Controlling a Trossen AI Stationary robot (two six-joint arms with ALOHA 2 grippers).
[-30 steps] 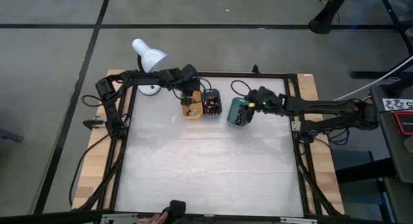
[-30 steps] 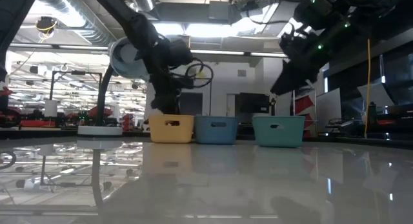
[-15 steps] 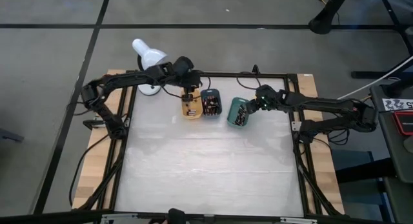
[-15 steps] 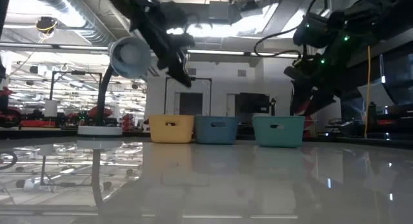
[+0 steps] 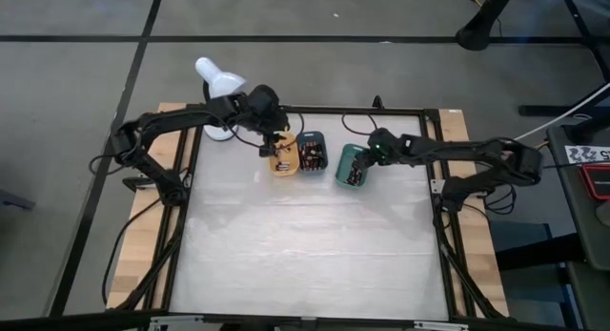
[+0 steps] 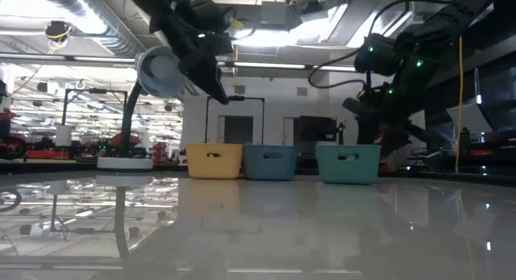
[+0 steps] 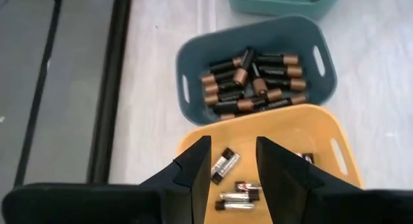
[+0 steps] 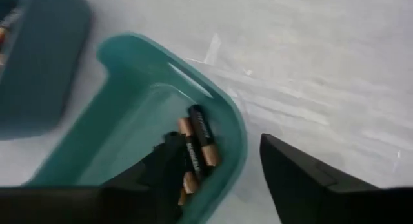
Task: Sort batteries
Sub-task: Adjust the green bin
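Three small trays stand in a row at the table's far side: orange (image 5: 281, 163), dark teal (image 5: 312, 153), green (image 5: 349, 167). Many batteries (image 7: 255, 82) lie heaped in the dark teal tray (image 7: 193, 62). A few batteries (image 7: 226, 164) lie in the orange tray (image 7: 258, 119). Others (image 8: 197, 146) lie in the green tray (image 8: 161, 56). My left gripper (image 7: 232, 146) hangs open and empty above the orange tray, well clear of it (image 6: 218, 90). My right gripper (image 8: 218, 139) is open low over the green tray's right end, one finger over the inside and one outside.
A white desk lamp (image 5: 219, 83) stands at the far left, its head (image 6: 161, 70) close behind my left arm. A black frame (image 5: 438, 226) borders the white table top. The wide near half of the table (image 5: 305, 255) lies open.
My left gripper has risen out of the orange tray and drawn a little toward the table's far left. My right gripper has sunk toward the green tray's right end and rolled about its own axis. The trays have stayed where they were.
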